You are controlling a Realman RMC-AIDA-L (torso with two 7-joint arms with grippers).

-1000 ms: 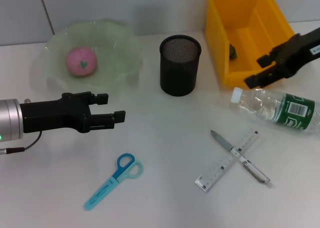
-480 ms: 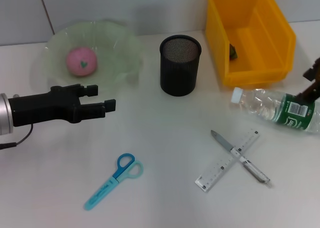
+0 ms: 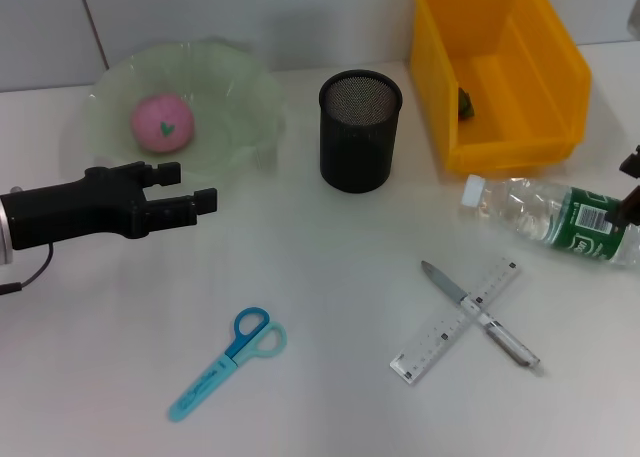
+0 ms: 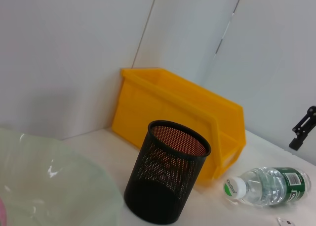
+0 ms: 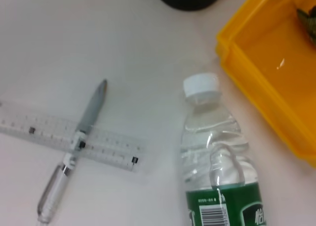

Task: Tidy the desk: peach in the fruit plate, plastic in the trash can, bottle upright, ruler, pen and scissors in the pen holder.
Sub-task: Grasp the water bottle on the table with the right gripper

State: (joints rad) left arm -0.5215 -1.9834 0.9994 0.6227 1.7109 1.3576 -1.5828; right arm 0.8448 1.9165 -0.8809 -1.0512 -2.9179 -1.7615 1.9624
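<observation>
Pink peach [image 3: 163,123] in a pale green fruit plate [image 3: 238,87], black mesh pen holder [image 3: 360,130], bright yellow trash can [image 3: 520,137], light blue scissors [image 3: 228,363], green-labelled bottle [image 3: 550,219], white worktop [image 3: 330,277].

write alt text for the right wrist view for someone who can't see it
A clear bottle lies on its side on the white desk beside the yellow trash can. Nearby, a silver pen lies crossed over a ruler.

white desk [image 3: 330,277], lying bottle [image 3: 550,217], crossed pen [image 3: 480,315] and ruler [image 3: 455,321], scissors [image 3: 228,362]
</observation>
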